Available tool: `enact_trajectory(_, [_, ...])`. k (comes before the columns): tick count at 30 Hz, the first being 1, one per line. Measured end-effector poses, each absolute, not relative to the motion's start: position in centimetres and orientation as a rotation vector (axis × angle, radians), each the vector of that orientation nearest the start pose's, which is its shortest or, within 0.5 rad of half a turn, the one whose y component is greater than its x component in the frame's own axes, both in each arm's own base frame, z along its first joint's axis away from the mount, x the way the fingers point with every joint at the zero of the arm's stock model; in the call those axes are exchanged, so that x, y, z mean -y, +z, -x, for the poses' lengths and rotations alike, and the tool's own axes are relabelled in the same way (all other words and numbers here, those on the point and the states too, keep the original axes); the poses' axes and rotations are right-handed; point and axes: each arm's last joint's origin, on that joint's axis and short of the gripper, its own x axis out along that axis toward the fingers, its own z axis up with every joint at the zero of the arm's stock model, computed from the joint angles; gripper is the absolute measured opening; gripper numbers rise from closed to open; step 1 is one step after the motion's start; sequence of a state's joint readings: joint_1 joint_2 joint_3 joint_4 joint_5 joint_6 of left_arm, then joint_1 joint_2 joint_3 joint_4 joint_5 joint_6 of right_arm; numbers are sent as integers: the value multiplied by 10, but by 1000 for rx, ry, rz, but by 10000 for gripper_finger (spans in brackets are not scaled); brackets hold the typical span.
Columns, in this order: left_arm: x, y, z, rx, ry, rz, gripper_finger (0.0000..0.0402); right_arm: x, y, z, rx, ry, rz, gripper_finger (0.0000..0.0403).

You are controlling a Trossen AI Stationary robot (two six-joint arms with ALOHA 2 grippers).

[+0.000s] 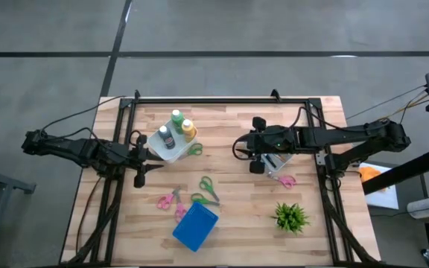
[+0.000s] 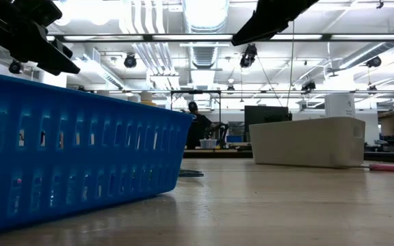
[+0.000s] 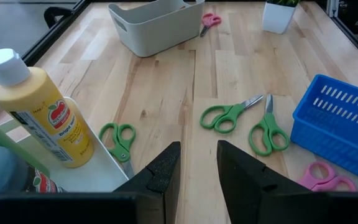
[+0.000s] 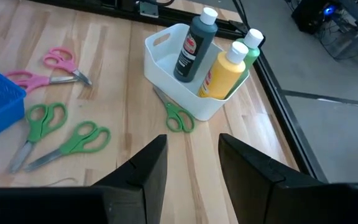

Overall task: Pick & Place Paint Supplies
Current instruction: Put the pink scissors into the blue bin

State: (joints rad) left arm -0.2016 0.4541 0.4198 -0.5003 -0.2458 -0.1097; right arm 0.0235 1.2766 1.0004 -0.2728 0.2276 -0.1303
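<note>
Three squeeze bottles stand upright in a small white bin (image 1: 171, 143): green (image 4: 252, 43), yellow-orange (image 4: 224, 73) and dark grey (image 4: 193, 42). My left gripper (image 1: 141, 162) hovers open just left of that bin, with the dark grey bottle close beside it. My right gripper (image 1: 258, 156) hangs open over a second white bin (image 1: 278, 170), right of centre, and faces the bottles across the table. In the left wrist view the second white bin (image 3: 154, 26) hides its contents. I cannot make out the brushes.
Green scissors (image 1: 208, 186) and pink scissors (image 1: 170, 199) lie mid-table, and another green pair (image 1: 194, 149) lies against the bottle bin. A blue basket (image 1: 196, 227) sits near the front edge. A potted plant (image 1: 290, 216) stands front right. More pink scissors (image 1: 287, 180) lie by the second bin.
</note>
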Motion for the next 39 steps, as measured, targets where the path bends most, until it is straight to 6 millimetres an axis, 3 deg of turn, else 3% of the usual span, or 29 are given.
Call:
enact_trajectory(13, [16, 224, -112, -498, 68, -16, 108, 0, 297, -278, -558, -164, 196, 143])
enact_trajectory(20, [18, 243, -121, -267, 108, 448, 108, 0, 297, -278, -558, -165, 196, 143])
enact_trajectory(23, [18, 250, -121, -238, 107, 524, 108, 0, 297, -278, -558, -165, 196, 143])
enact_trajectory(30, [18, 249, -118, -532, 294, 799, 108, 0, 297, -278, -558, -165, 196, 143])
enact_trajectory(39, [43, 212, -148, -894, 400, 926, 108, 0, 297, -278, -559, -165, 196, 143])
